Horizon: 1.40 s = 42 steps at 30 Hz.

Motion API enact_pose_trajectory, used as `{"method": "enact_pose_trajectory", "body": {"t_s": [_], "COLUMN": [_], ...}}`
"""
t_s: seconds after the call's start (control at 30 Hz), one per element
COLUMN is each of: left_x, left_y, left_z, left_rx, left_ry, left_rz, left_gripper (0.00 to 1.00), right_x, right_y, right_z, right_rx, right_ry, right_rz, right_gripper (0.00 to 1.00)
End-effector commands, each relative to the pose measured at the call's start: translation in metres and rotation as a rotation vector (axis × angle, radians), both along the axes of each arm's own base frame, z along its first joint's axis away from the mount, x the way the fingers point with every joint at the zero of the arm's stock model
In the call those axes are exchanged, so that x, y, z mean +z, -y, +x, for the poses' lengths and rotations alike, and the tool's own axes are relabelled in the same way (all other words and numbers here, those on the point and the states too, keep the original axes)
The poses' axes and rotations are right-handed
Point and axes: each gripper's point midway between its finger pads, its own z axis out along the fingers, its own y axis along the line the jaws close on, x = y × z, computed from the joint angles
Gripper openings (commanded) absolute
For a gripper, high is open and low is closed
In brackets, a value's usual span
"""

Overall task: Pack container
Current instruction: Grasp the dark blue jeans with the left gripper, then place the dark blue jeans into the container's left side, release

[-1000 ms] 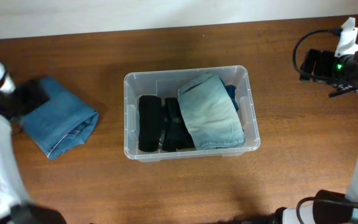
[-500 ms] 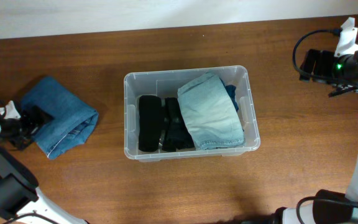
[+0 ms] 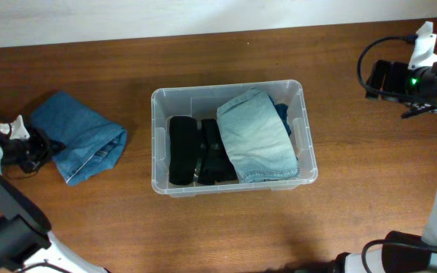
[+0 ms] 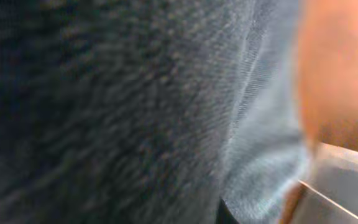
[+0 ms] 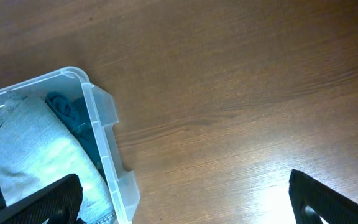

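Here, the left jaws sit buried in the folded jeans (image 3: 78, 140), left of the container (image 3: 158, 114) centred on the surface (image 3: 203, 227); their grip I cannot tell. Take all layers, lift above the rim. The right jaws stand spread, idle.

The overhead view looks straight down from far above, taking in the whole tabletop (image 3: 355, 220). The left wrist view is pressed close against blue denim (image 4: 104, 112), blurred by nearness. The right wrist view looks down from high over the tabletop's right side and shares the right end of the container (image 5: 104, 112) with the overhead.
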Motion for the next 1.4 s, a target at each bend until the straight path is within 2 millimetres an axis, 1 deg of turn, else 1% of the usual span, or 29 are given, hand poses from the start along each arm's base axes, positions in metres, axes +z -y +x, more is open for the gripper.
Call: {"method": "enact_pose_trajectory", "body": {"t_s": [0.0,0.07,0.13,0.17,0.2,0.23,0.3,0.33,0.37,0.4,0.43,0.5,0.67,0.73,0.77,0.83,0.9,0.97,1.03,1.07,1.1,1.13,1.17,1.2,1.23,1.27,1.3,1.33,1.37], "left_x": [0.128,0.196,0.238,0.260,0.273,0.289,0.297,0.296,0.293,0.287,0.276,0.258,0.203,0.171,0.158,0.139,0.123,0.115,0.108,0.103,0.098,0.094,0.088,0.086,0.091,0.095,0.114,0.128,0.158], "left_y": [0.042,0.079,0.117,0.146,0.168,0.205,0.241,0.266,0.283,0.295,0.308,0.322,0.369,0.392,0.398,0.405,0.405,0.400,0.388,0.381,0.369,0.358,0.335,0.322,0.302,0.297,0.290,0.290,0.297], "left_z": [0.019,0.014,0.004,-0.004,-0.011,-0.023,-0.035,-0.044,-0.050,-0.053,-0.056,-0.055,-0.055,-0.057,-0.059,-0.064,-0.067,-0.064,-0.064,-0.064,-0.064,-0.062,-0.056,-0.051,-0.041,-0.037,-0.023,-0.014,0.002], "left_rx": [-0.130,-0.216,-0.300,-0.364,-0.413,-0.501,-0.594,-0.662,-0.707,-0.737,-0.769,-0.803,-0.922,-0.983,-1.000,-1.024,-1.030,-1.019,-1.003,-0.994,-0.979,-0.965,-0.933,-0.911,-0.872,-0.859,-0.816,-0.794,-0.757], "left_ry": [0.341,0.492,0.595,0.655,0.692,0.744,0.774,0.774,0.761,0.741,0.701,0.643,0.478,0.390,0.348,0.278,0.215,0.194,0.152,0.128,0.096,0.073,0.035,0.024,0.018,0.022,0.067,0.108,0.201], "left_rz": [0.025,0.100,0.142,0.158,0.158,0.149,0.122,0.094,0.079,0.076,0.089,0.108,0.051,0.023,0.013,0.002,-0.003,0.029,0.100,0.140,0.208,0.273,0.413,0.495,0.624,0.658,0.730,0.747,0.749], "left_gripper": [0.01,0.00,0.00,0.00,0.01,0.01,0.00,0.01,0.01,0.01,0.01,0.01,0.00,0.00,0.01,0.01,0.01,0.01,0.03,0.11,0.26,0.54,0.81,0.92,0.98,0.99,0.99,0.99,0.99], "right_x": [-0.001,-0.001,-0.001,-0.001,-0.001,-0.001,-0.001,-0.001,-0.001,-0.001,-0.001,-0.001,-0.001,-0.001,-0.001,-0.001,-0.001,-0.001,-0.001,-0.001,-0.001,-0.001,-0.001,-0.001,-0.001,-0.001,-0.001,-0.001,-0.001], "right_y": [-0.002,-0.002,-0.002,-0.002,-0.002,-0.002,-0.002,-0.002,-0.002,-0.002,-0.002,-0.002,-0.002,-0.002,-0.002,-0.002,-0.002,-0.002,-0.002,-0.002,-0.002,-0.002,-0.002,-0.002,-0.002,-0.002,-0.003,-0.003,-0.003], "right_z": [0.001,0.001,0.001,0.001,0.001,0.001,0.001,0.001,0.000,0.000,0.000,0.000,0.000,0.000,0.000,0.000,0.000,0.000,0.000,0.000,0.000,0.000,0.000,0.000,0.000,0.000,0.000,0.001,0.001], "right_rx": [0.000,0.000,0.000,0.000,0.000,0.000,0.000,0.000,0.000,0.000,0.000,0.000,0.000,0.002,0.002,0.002,0.002,0.002,0.002,0.002,0.002,0.002,0.002,0.003,0.003,0.002,0.004,0.004,0.004], "right_ry": [0.001,0.001,0.001,0.001,0.001,0.001,0.001,-0.001,-0.002,-0.002,-0.002,-0.003,-0.003,-0.003,-0.003,-0.003,-0.003,-0.003,-0.003,-0.003,-0.003,-0.003,-0.003,-0.003,-0.003,-0.003,-0.002,-0.001,-0.001], "right_rz": [0.015,0.015,0.015,0.015,0.015,0.015,0.015,0.015,0.016,0.016,0.016,0.016,0.016,0.015,0.015,0.015,0.015,0.015,0.015,0.015,0.015,0.015,0.015,0.015,0.015,0.016,0.018,0.018,0.018], "right_gripper": [0.98,0.99,0.98,0.99,0.98,0.98,0.98,0.98,0.98,0.98,0.98,0.98,0.99,0.98,0.98,0.99,0.99,0.98,0.99,0.99,0.98,0.99,0.98,0.98,0.98,0.98,0.98,0.98,0.98]}}
